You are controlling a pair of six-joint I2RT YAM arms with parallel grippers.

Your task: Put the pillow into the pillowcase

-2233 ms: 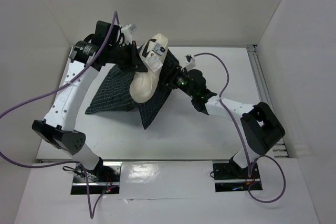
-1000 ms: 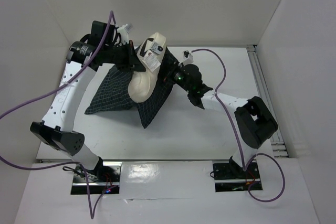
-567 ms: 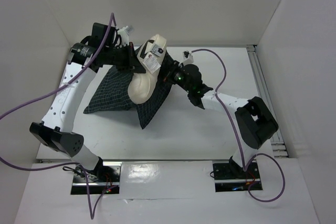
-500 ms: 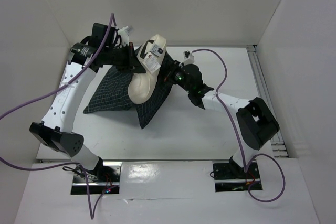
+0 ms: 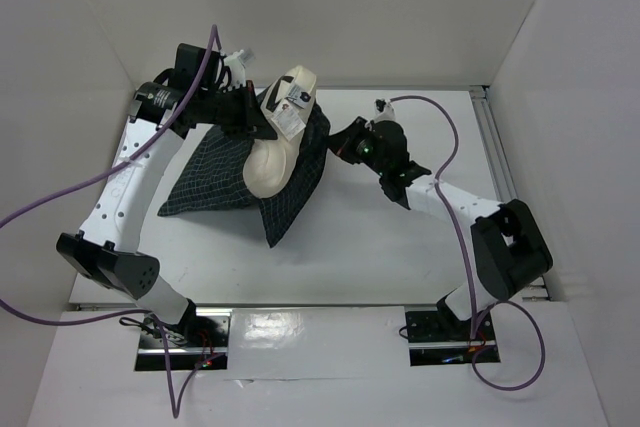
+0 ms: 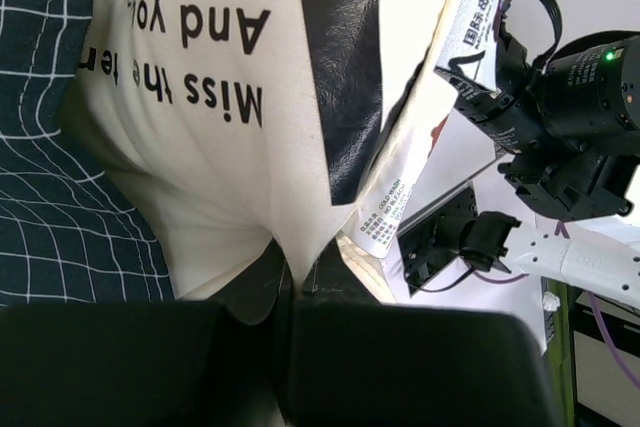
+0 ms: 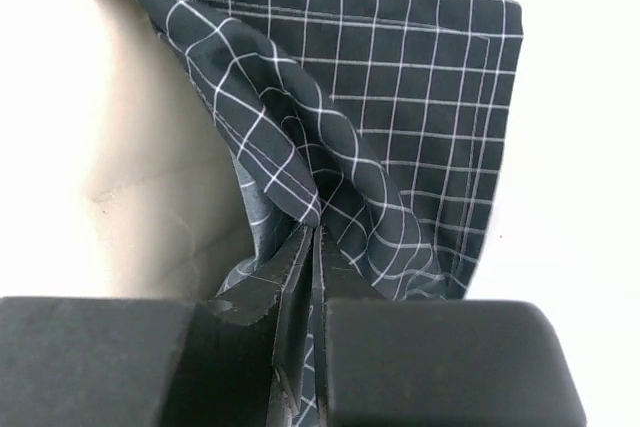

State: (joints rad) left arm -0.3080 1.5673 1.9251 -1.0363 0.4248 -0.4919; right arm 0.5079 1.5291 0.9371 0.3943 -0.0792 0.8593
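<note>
- While the worktop [image 5: 400, 247] carries the whole scene, the pillowcase [image 5: 215, 182] sprawls over its far-left part, with one dark checked point reaching toward the middle.
- The pillow [image 5: 272, 162] sits in the mouth of that sack, with checked cloth on both sides of its lower half. Its upper end pokes out toward the far edge.
- Up close in the left wrist view, the pillow [image 6: 190, 167] fills the frame with black lettering across it, and the pillowcase [image 6: 50, 217] lies to its left.
- The left gripper [image 5: 266, 119] is at the middle of the pillow's left side. In its own camera the left gripper [image 6: 285, 282] has its jaws pressed together, pinching a fold of cream fabric.
- The right gripper [image 5: 340, 144] is at the sack's right edge. In the wrist view the right gripper [image 7: 312, 247] has its jaws nipped tight on a bunched ridge of the pillowcase [image 7: 400, 127], with the pillow [image 7: 120, 147] pale beside it.
- The label [image 5: 291, 117] hangs off the pillow's upper half just beside the left claw. It shows as a printed strip [image 6: 440, 97] in the left wrist view.
</note>
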